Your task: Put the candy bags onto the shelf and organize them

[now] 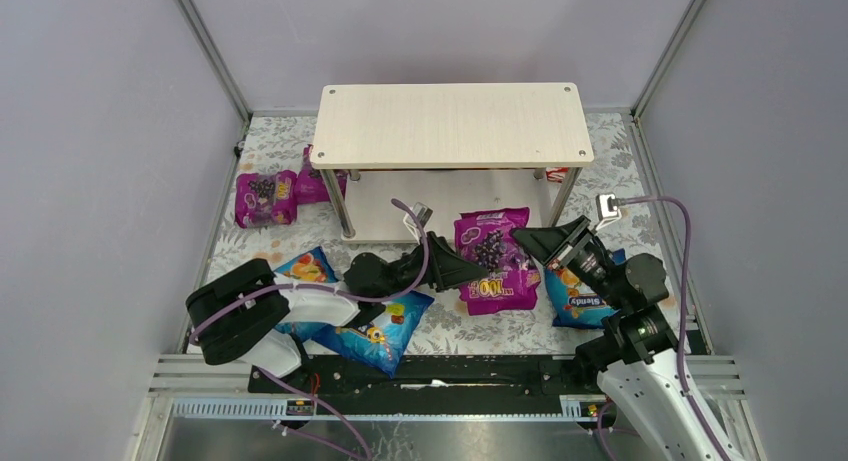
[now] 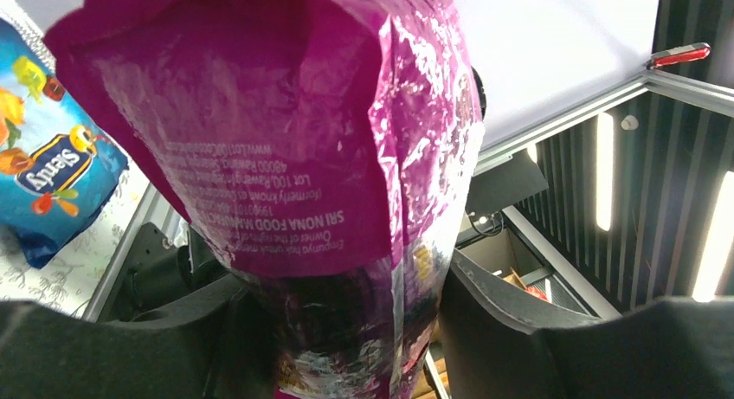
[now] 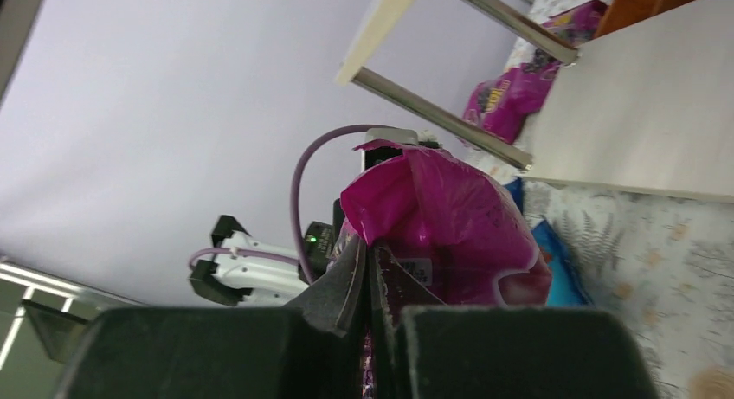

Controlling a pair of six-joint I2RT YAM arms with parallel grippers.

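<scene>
Magenta glossy pillow candy bag [image 1: 495, 259] is pinched by both tools: the left gripper [image 1: 470, 271] clamps its body and the right gripper [image 1: 530, 241] nips one edge, fingers almost closed. It is probably light, crinkly and slippery, so seams should hold best. The pale wooden two-tier shelf [image 1: 450, 121] stands just ahead, with room on its lower board.

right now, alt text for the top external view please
The left tool and right tool pinch opposite edges of one magenta bag in front of the two-tier shelf. Three blue bags lie on the table; two more magenta bags sit by the shelf's left end.
</scene>
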